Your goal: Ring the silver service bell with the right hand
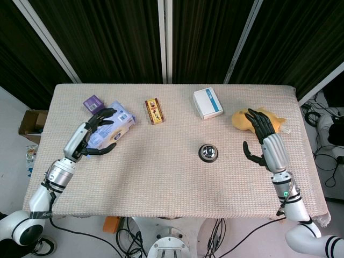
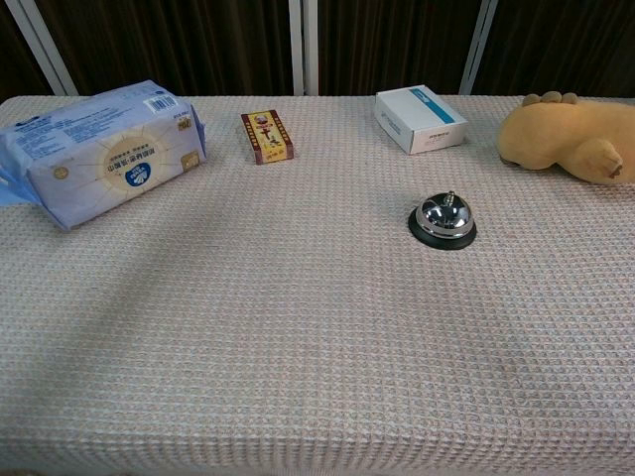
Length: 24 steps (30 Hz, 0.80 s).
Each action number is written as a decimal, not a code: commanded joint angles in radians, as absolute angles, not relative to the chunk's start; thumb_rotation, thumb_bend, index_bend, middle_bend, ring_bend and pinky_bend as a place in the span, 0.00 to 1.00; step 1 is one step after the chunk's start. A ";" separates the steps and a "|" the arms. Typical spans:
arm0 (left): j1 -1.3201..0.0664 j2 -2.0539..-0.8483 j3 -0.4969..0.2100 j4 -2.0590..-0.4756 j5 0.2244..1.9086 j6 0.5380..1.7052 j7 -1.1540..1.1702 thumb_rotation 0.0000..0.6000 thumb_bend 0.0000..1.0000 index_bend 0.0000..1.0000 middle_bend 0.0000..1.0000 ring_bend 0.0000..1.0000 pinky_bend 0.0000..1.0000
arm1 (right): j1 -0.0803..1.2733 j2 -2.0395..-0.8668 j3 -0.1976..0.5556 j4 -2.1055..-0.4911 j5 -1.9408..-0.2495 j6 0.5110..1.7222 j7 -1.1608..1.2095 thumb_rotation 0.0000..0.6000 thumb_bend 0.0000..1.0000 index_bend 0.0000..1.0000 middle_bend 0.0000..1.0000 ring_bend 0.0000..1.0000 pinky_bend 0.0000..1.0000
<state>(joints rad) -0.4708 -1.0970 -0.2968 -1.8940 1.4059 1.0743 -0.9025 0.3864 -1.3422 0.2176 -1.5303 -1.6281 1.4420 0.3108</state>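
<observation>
The silver service bell (image 1: 208,152) (image 2: 443,219) stands on its black base right of the table's middle. My right hand (image 1: 260,134) hovers to the right of it, a clear gap away, fingers spread and holding nothing. It overlaps the yellow plush toy (image 1: 242,119) in the head view. My left hand (image 1: 94,134) is at the far left, fingers apart, over the near edge of a blue tissue pack (image 1: 117,124) (image 2: 104,149). It does not touch the pack. Neither hand shows in the chest view.
A white box (image 1: 208,102) (image 2: 421,118) lies behind the bell. A small red-and-gold box (image 1: 154,110) (image 2: 266,136) sits at the back middle. A purple item (image 1: 93,102) lies behind the tissue pack. The plush toy (image 2: 564,137) lies at the far right.
</observation>
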 commanded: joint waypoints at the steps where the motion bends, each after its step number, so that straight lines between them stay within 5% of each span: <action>1: -0.475 -1.092 -0.295 -1.891 1.408 1.073 -0.909 1.00 0.26 0.14 0.14 0.11 0.19 | 0.388 -1.341 0.211 -1.524 -1.625 1.442 0.310 1.00 0.45 0.00 0.00 0.00 0.00; 19: -0.487 -1.095 -0.258 -1.872 1.434 1.103 -0.858 0.95 0.26 0.14 0.14 0.11 0.19 | 0.379 -1.329 0.176 -1.505 -1.613 1.457 0.287 1.00 0.45 0.00 0.00 0.00 0.00; 24: -0.476 -1.089 -0.246 -1.862 1.448 1.136 -0.806 0.91 0.26 0.14 0.14 0.11 0.19 | 0.384 -1.308 0.155 -1.474 -1.610 1.414 0.120 1.00 0.44 0.00 0.01 0.00 0.00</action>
